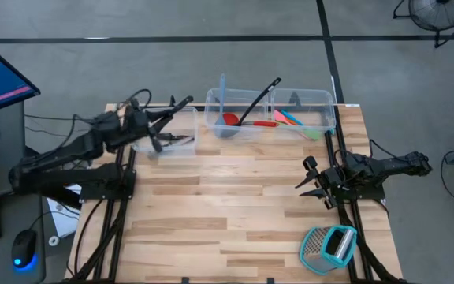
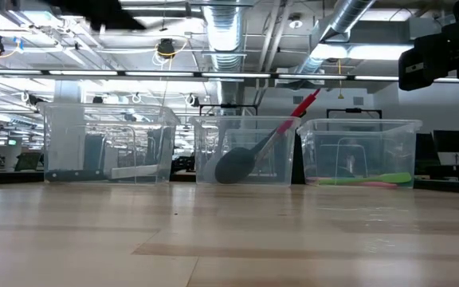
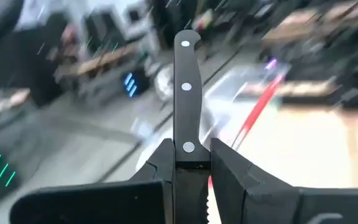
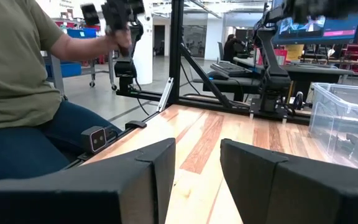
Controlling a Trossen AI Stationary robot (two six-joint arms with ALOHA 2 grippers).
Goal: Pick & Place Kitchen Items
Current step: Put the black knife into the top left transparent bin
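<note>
**Knife in the left gripper, over the left bin**

Your left gripper (image 3: 191, 163) is clamped on a black-handled knife (image 3: 186, 93), the riveted handle running straight out ahead between the fingers (image 3: 232, 171). In the high view that gripper (image 1: 158, 140) sits above the left bin (image 1: 181, 147), so the drop lies directly below it; judge the knife's long axis against the bin's length before you release. The middle bin (image 1: 213, 102), just beside the left one, holds a black spoon (image 1: 260, 99) and a red spoon (image 1: 231, 119); further along are coloured spatulas (image 1: 294, 121). Your right gripper (image 1: 315, 183) waits well away from the left bin, fingers parted and holding nothing, near the grater (image 1: 329, 246).
</note>
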